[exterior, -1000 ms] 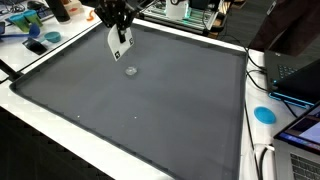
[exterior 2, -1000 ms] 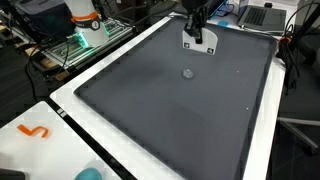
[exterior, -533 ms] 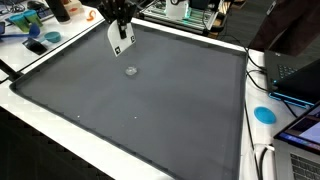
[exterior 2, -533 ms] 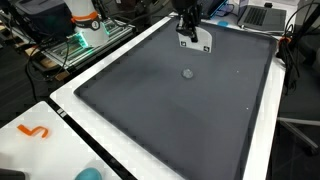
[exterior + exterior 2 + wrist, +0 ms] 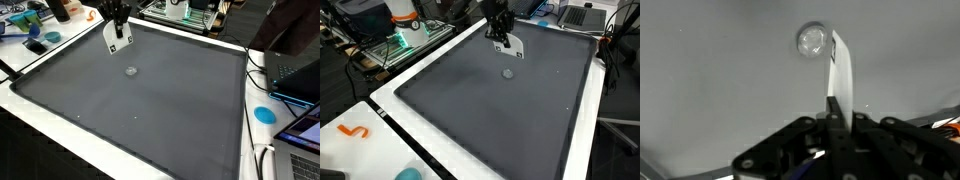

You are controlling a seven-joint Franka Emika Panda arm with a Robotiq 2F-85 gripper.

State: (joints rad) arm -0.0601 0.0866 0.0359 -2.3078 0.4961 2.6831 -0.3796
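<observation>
The tool (image 5: 118,21) is clenched on a thin white card (image 5: 117,38), gripping its upper edge so that the card hangs down from between the fingers and tilts a little to one side. In both exterior views the card sits in the air above the far part of a dark grey mat (image 5: 160,110), close to the mat's far edge and clear of its surface. The other exterior view shows the tool (image 5: 500,30) with the card (image 5: 512,45) slanting away beneath it. A small clear disc (image 5: 131,70) lies flat on the mat, nearer the camera than the card and apart from it; it shows again at (image 5: 508,72). In the wrist view the card (image 5: 843,75) is seen nearly edge-on, running up from the closed fingers of the tool (image 5: 837,112), and its far end lines up just beside the disc (image 5: 812,40), though the exterior views show a gap between the two. The mat covers most of a white counter (image 5: 380,150), whose rim shows around it. A blue round thing (image 5: 264,114) rests on the counter beside the mat.
</observation>
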